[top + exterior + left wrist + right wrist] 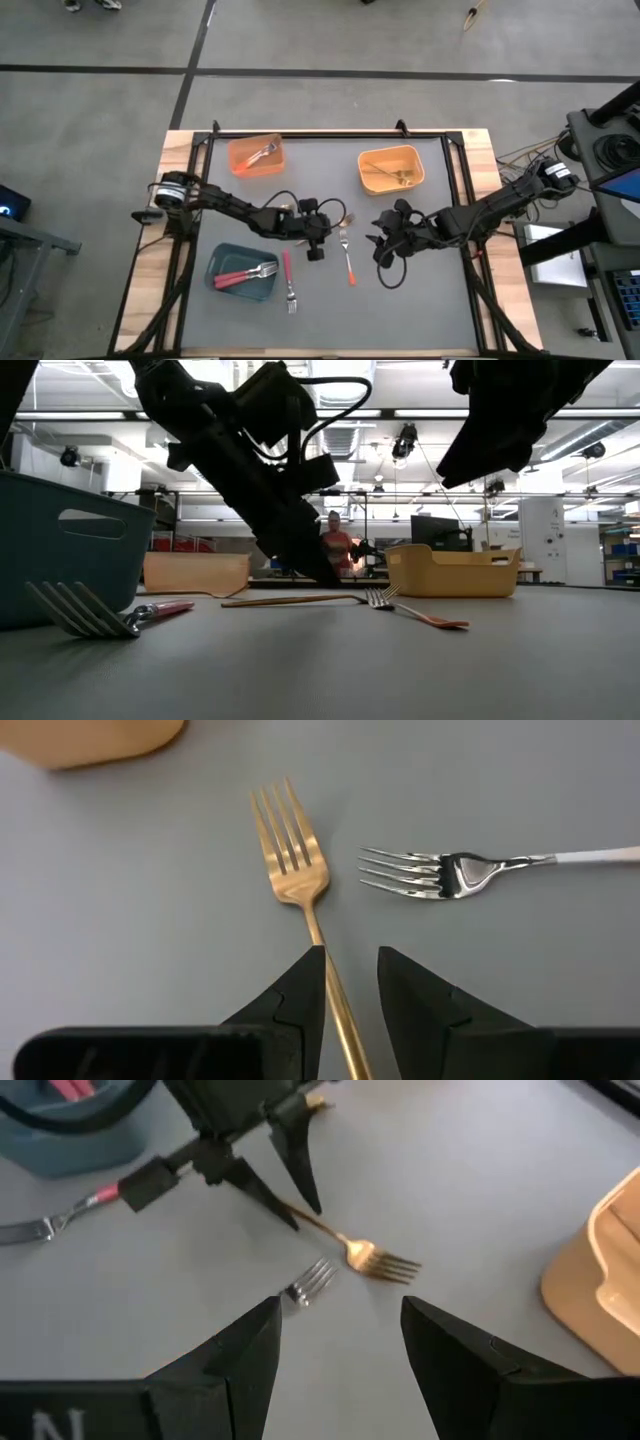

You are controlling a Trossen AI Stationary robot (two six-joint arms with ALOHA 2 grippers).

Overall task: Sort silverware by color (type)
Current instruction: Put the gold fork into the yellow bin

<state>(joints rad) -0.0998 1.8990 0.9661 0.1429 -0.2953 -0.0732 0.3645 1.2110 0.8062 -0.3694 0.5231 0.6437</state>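
A gold fork (290,860) lies flat on the grey mat near the table's middle (300,600). My left gripper (350,970) is open and low over it. Its fingers stand on either side of the fork's handle (335,1010), which runs close along one finger; touching does not show. Beside the fork lies a silver-headed fork with an orange handle (347,255). A red-handled fork (289,280) lies next to the teal bin (243,272). My right gripper (340,1305) is open and hovers just right of the forks (385,245).
The teal bin holds red-handled forks. An orange bin (256,155) at the far left holds one fork. A yellow-orange bin (391,168) at the far right holds gold forks. A person (335,545) stands in the room beyond the table.
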